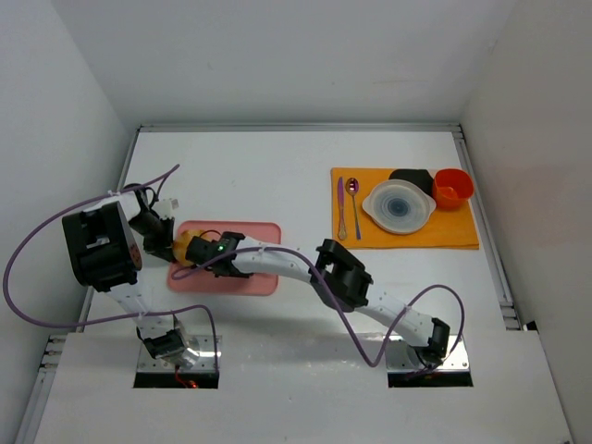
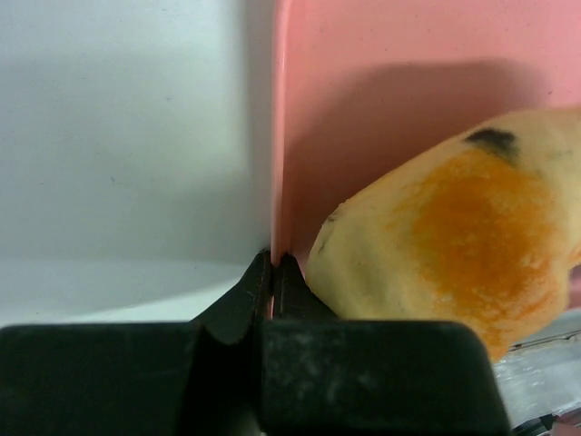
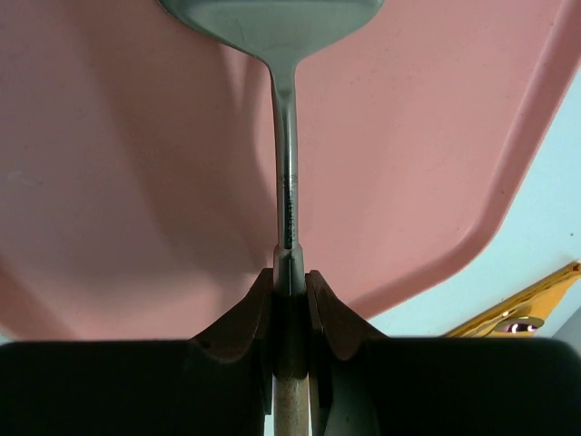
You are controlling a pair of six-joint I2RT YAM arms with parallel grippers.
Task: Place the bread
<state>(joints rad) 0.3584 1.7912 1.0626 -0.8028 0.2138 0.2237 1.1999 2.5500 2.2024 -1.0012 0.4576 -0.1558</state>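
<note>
The left gripper (image 2: 272, 265) is clamped tight on the left rim of the flat pink plastic tray (image 2: 381, 64), and the right gripper (image 3: 289, 272) pinches the thin stem of a metal spatula (image 3: 285, 136) over it. The lumpy golden-yellow bread (image 2: 454, 245) lies at the tray's left end, just beside the left gripper; well beyond, an orange mat (image 1: 462, 236) holds a white plate (image 1: 399, 205).

Top external: high overhead behind arm bases, whole table (image 1: 277, 176) seen. Both wrist views: close-up past own jaws, sharing pink tray (image 1: 264, 231) near table's left edge.
</note>
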